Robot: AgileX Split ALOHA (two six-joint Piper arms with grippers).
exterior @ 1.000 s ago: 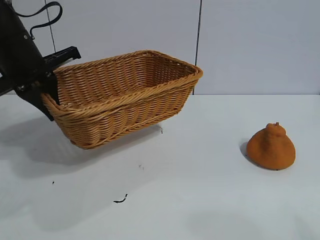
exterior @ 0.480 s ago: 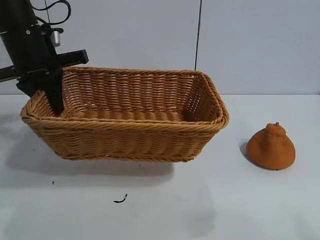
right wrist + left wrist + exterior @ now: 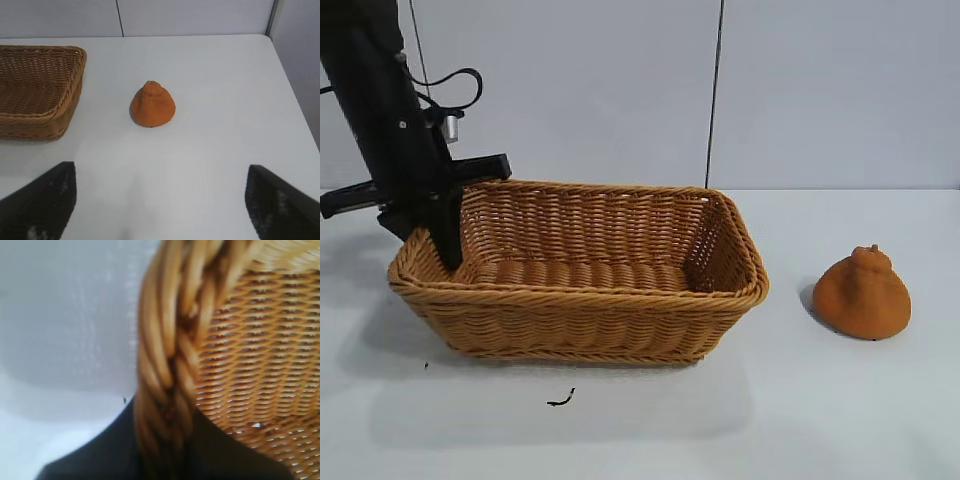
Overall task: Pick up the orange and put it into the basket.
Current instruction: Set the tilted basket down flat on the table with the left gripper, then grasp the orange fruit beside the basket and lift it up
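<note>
The tan wicker basket [image 3: 590, 325] is held level just above the white table at the left and middle. My left gripper [image 3: 440, 235] comes down from above at the basket's left end and is shut on the braided rim [image 3: 170, 340], one finger inside and one outside. The dull-orange, knob-topped orange [image 3: 862, 293] sits alone on the table to the right of the basket, apart from it. In the right wrist view my right gripper [image 3: 160, 200] stands wide open and empty, well short of the orange [image 3: 152, 105], with the basket's end [image 3: 70, 85] off to one side.
A small dark mark [image 3: 560, 399] lies on the table in front of the basket. A pale wall with a vertical seam [image 3: 715, 90] closes the back. The table's edge and corner [image 3: 267, 37] show beyond the orange.
The basket, first lifted and tilted at the left, has swung round and come down level toward the middle, held by my left gripper all along. The orange has not moved.
</note>
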